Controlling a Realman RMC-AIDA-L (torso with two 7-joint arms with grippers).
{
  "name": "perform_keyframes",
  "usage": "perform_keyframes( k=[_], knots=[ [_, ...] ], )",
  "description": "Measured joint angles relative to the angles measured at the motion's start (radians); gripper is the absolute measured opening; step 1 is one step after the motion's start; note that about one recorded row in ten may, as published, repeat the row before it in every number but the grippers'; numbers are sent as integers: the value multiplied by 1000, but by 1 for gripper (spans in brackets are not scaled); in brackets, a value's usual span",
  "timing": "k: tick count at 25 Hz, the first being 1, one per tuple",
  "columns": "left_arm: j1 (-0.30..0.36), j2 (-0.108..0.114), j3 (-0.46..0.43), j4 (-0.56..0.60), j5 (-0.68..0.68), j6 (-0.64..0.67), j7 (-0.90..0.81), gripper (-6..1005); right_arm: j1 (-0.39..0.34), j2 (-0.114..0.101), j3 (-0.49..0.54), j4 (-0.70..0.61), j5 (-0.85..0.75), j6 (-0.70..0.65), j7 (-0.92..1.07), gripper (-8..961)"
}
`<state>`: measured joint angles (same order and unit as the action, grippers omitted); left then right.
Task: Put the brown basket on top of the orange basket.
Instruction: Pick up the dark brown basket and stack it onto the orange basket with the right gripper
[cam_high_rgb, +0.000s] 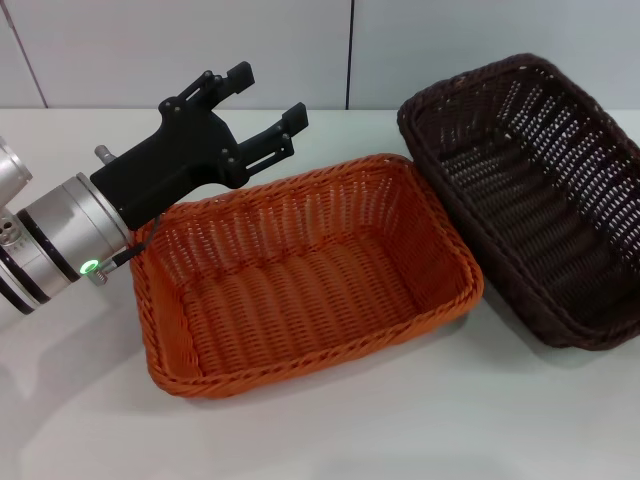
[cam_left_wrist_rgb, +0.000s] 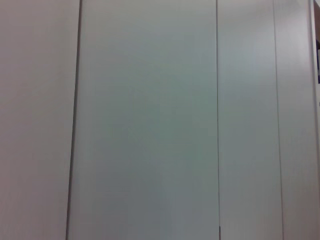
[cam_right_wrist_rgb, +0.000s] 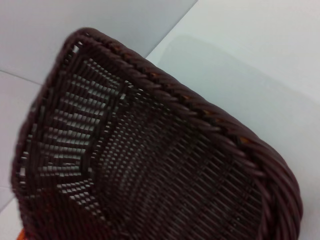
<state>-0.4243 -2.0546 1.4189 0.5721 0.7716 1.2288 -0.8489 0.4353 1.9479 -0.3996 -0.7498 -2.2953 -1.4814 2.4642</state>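
The orange basket (cam_high_rgb: 300, 372) sits upright on the white table, in the middle of the head view. The brown basket (cam_high_rgb: 530, 200) is to its right, its opening facing up toward the head camera, with its near corner low by the table. It fills the right wrist view (cam_right_wrist_rgb: 165, 170), seen from close up. My left gripper (cam_high_rgb: 268, 98) is open and empty, hovering above the orange basket's back left corner. My right gripper shows in no view.
The white table (cam_high_rgb: 400, 430) runs in front of both baskets. Grey wall panels (cam_high_rgb: 300, 50) stand behind it. The left wrist view shows only wall panels (cam_left_wrist_rgb: 150, 120).
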Motion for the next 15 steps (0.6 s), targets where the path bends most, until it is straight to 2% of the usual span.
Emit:
perform_keyframes(
  k=[15],
  knots=[
    [1, -3, -1, -1, -2, -5, 3, 842, -25, 5, 7, -26, 2, 33, -107, 395]
  ],
)
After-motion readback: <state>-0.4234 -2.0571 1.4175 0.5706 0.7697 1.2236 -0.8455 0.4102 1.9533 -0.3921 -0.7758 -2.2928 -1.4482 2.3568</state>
